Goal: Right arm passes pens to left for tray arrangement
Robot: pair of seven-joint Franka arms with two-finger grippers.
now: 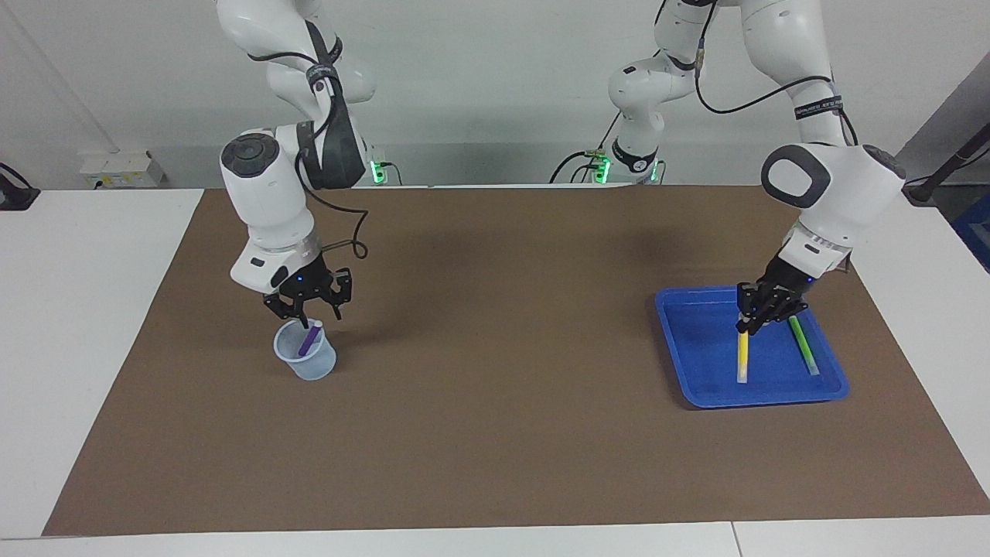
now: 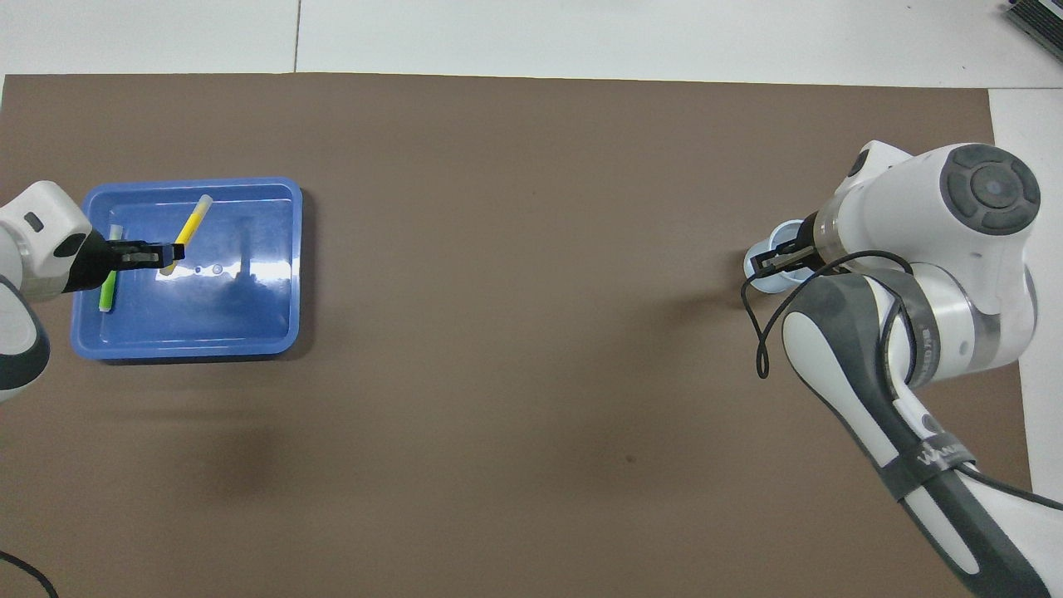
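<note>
Yellow is the pen (image 1: 742, 354) your left hand (image 1: 747, 323) has closed on: it grips the upper end while the pale tip slants down to the floor of the blue tray (image 1: 696, 340), which I judge is the moment of laying it beside the green pen (image 1: 803, 346) already flat there. Both sit toward the left arm's end of the bench (image 1: 495, 433), the green one partly covered by the hand from above.

Your purple pen (image 1: 310, 339) stands tilted in the clear cup (image 1: 306, 357) toward the right arm's end. The right hand (image 1: 316, 307) hangs just over it, jaws part open around nothing, likely poised for the last pick. From overhead the right arm hides the purple pen and most of the cup.
</note>
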